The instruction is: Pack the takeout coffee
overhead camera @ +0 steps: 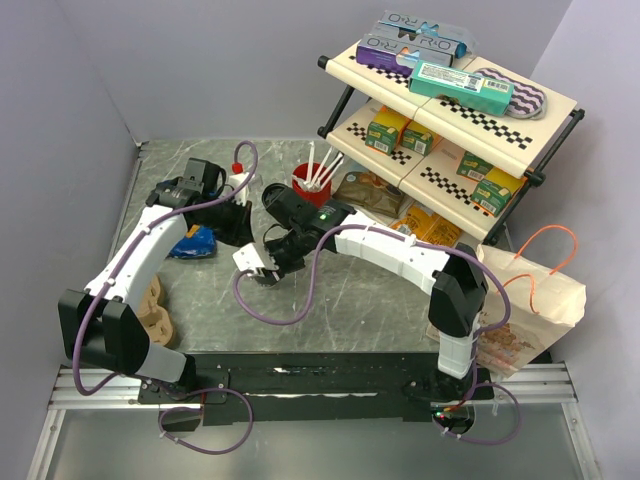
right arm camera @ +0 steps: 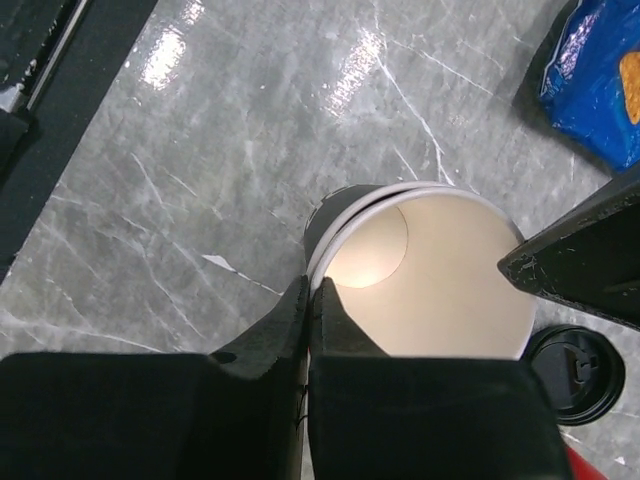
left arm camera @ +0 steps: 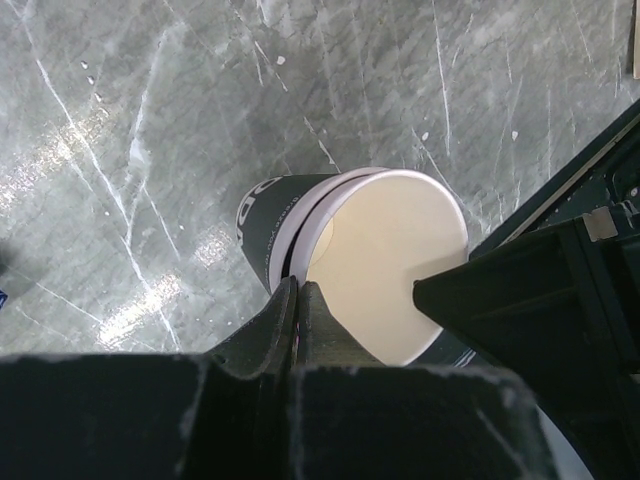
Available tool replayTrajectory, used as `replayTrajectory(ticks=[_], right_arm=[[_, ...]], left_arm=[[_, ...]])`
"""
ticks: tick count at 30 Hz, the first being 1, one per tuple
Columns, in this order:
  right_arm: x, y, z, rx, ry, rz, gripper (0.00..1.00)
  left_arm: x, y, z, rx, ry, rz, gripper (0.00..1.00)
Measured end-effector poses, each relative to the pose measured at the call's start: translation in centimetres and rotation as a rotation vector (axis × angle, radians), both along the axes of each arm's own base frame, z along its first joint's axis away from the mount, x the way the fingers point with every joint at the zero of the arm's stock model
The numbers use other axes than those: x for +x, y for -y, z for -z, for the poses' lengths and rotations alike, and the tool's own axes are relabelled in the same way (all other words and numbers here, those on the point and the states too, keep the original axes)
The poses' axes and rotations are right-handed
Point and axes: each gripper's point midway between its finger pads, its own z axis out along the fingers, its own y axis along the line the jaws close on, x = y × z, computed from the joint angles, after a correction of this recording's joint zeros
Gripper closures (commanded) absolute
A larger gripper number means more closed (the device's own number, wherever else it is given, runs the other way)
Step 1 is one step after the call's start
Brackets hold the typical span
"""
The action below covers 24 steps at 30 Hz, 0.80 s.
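The takeout coffee cup (left arm camera: 385, 260) is held open above the grey table, with a cream inside and a dark sleeve. The right wrist view shows the same cup (right arm camera: 440, 280) from its other side. My left gripper (left arm camera: 297, 285) is shut on the cup's rim, one finger inside and one outside. My right gripper (right arm camera: 313, 285) pinches the rim at another spot in the same way. The black lid (right arm camera: 575, 375) lies flat on the table beside the cup. From above, the left gripper (overhead camera: 240, 225) and right gripper (overhead camera: 262, 245) meet mid-table and hide the cup.
A red cup with white straws (overhead camera: 312, 183) stands just behind the grippers. A blue snack bag (overhead camera: 192, 242) lies to the left. A two-tier shelf (overhead camera: 450, 110) fills the back right. A paper bag (overhead camera: 530, 300) stands at the right, and a tan cardboard piece (overhead camera: 155, 310) lies near the left arm.
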Motion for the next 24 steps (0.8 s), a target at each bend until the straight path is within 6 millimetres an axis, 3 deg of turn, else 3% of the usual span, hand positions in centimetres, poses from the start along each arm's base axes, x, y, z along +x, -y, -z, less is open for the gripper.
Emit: replayTrajectory(ticks=[1, 2, 4, 15, 19, 22, 23, 24], right_arm=[[0.0, 0.0, 0.0, 0.0, -0.005, 0.004, 0.99], [-0.1, 0.0, 0.0, -0.002, -0.009, 0.008, 0.88], [-0.1, 0.0, 0.0, -0.004, -0.019, 0.02, 0.81], [0.1, -1.1, -1.7, 0.016, -0.092, 0.093, 0.75], [0.0, -1.2, -1.1, -0.007, -0.119, 0.102, 0.86], [-0.1, -1.0, -0.5, -0.029, -0.134, 0.105, 1.0], [-0.1, -1.0, -0.5, -0.032, -0.137, 0.106, 1.0], [0.0, -1.0, -0.5, -0.032, -0.138, 0.107, 1.0]], left_arm=[[0.0, 0.0, 0.0, 0.0, 0.0, 0.001, 0.99], [0.0, 0.0, 0.0, 0.0, 0.001, 0.001, 0.99], [0.0, 0.1, 0.0, 0.001, 0.001, 0.002, 0.99], [0.3, -0.3, 0.2, 0.028, 0.015, -0.009, 0.99], [0.4, -0.4, 0.2, 0.032, 0.017, -0.011, 0.99], [0.3, -0.4, 0.3, 0.035, 0.016, -0.012, 0.99], [0.3, -0.4, 0.3, 0.036, 0.015, -0.011, 0.95], [0.3, -0.4, 0.3, 0.038, 0.016, -0.012, 0.85]])
